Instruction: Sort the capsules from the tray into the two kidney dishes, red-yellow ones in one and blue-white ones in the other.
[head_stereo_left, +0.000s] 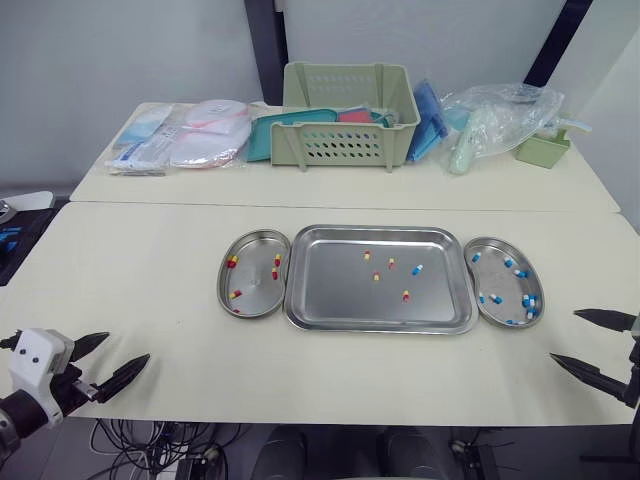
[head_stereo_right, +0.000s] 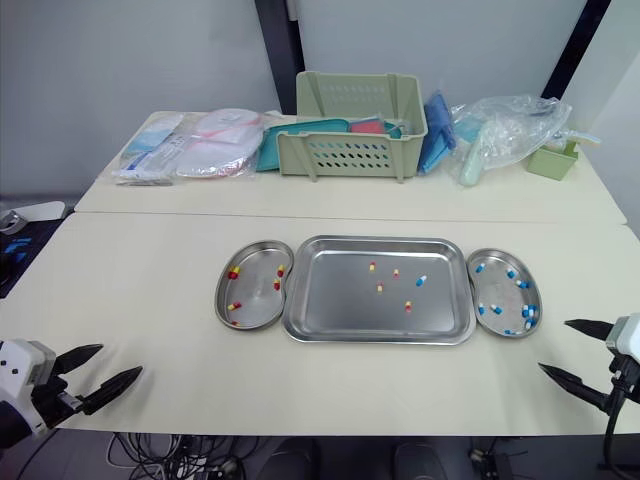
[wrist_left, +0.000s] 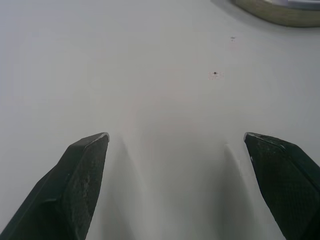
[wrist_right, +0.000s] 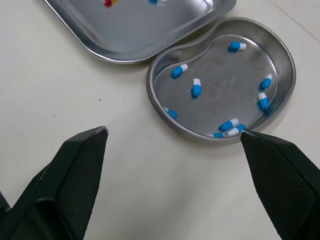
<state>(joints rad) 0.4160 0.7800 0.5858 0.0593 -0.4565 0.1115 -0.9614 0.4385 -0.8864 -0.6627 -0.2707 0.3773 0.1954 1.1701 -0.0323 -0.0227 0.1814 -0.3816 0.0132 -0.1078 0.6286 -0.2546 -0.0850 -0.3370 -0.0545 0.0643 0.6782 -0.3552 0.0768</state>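
Tray (head_stereo_left: 330, 295), centre of frame, on the table (head_stereo_left: 140, 260): four red-yellow capsules (head_stereo_left: 405, 295) and one blue-white capsule (head_stereo_left: 417, 269) loose inside; left kidney dish (head_stereo_left: 255, 285), just beside the tray's left edge: more red-yellow ones; right kidney dish (head_stereo_left: 500, 280), just beside its right edge: several blue-white ones; left gripper (head_stereo_left: 127, 347), lower left corner: jaws spread, empty; right gripper (head_stereo_left: 564, 335), lower right corner: jaws spread, empty, near the right kidney dish.

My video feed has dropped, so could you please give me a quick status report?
Left gripper, right gripper open, empty, short of the tray. Four red-yellow capsules, one blue-white capsule left in it. Nothing in the way.
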